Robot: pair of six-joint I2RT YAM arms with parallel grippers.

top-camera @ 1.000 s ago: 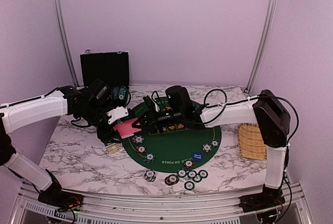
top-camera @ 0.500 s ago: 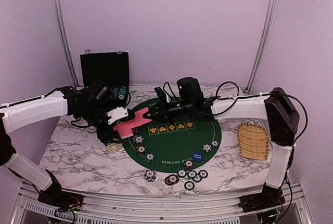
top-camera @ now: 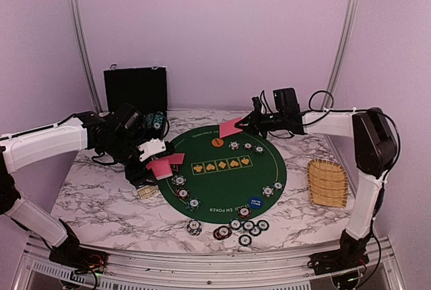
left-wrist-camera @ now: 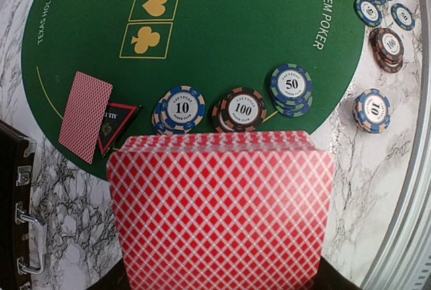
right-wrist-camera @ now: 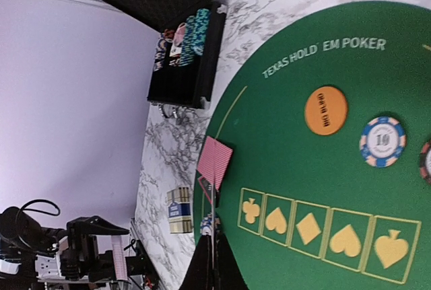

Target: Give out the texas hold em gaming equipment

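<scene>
- Left hand (top-camera: pixel 155 162): closed on a deck of red-backed cards (left-wrist-camera: pixel 222 212), gripped at its upper end. The deck is slightly fanned, with the backs toward the wrist camera.
- Position: the left hand hangs at the left rim of the round green mat (top-camera: pixel 222 186), with the deck over the rim.
- On the mat just beyond the deck, a loose card (left-wrist-camera: pixel 85 116) lies face down. A triangular red-black button (left-wrist-camera: pixel 116 123) touches its long edge.
- Beside these, three chip stacks sit in a row along the mat's edge: a 10 stack (left-wrist-camera: pixel 180 108), a 100 stack (left-wrist-camera: pixel 240 108) touching it, and a 50 stack (left-wrist-camera: pixel 291 87).
- Right hand (top-camera: pixel 247 123): closed, pinching a single red-backed card (top-camera: pixel 231 127) by one edge. The card is tilted and held above the far rim of the mat. In the right wrist view it shows edge-on between the fingers.
- The orange button (top-camera: pixel 217 142) lies on the mat near the far rim, with a blue-edged chip (right-wrist-camera: pixel 382 140) next to it.
- The blue button (top-camera: pixel 254 202) lies on the mat toward its near right rim.
- A cluster of chips (top-camera: pixel 242 227) rests on the marbled counter (top-camera: pixel 101 202), just off the mat's near rim.
- A black case (top-camera: pixel 135 89) stands open at the far left of the counter, with chips in its tray.
- A small card box (top-camera: pixel 147 191) lies on the counter beside the mat's left rim.
- A wicker basket (top-camera: pixel 328 182) sits on the right side of the counter, apart from the mat.
</scene>
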